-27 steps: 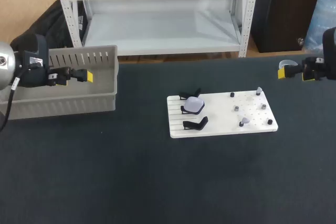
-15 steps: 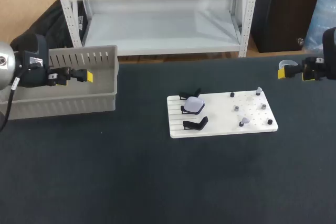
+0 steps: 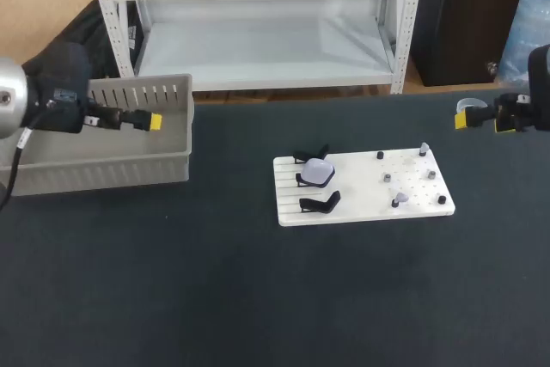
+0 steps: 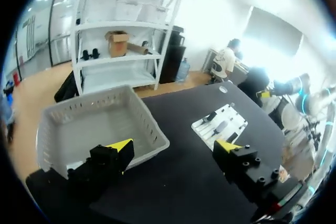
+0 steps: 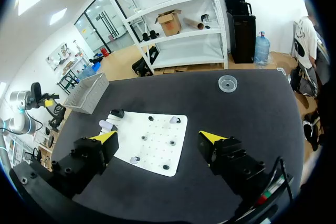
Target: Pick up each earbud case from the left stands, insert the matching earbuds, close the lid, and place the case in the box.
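The left claw gapes wide and empty over the near corner of the box. Ahead of it, the white board carries a pale case among its black stands. The right claw, equally wide and empty, hangs above the surface, with the board ahead.

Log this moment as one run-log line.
left gripper open, near box | right gripper open, right of board | earbud case on middle stand | not yet picked
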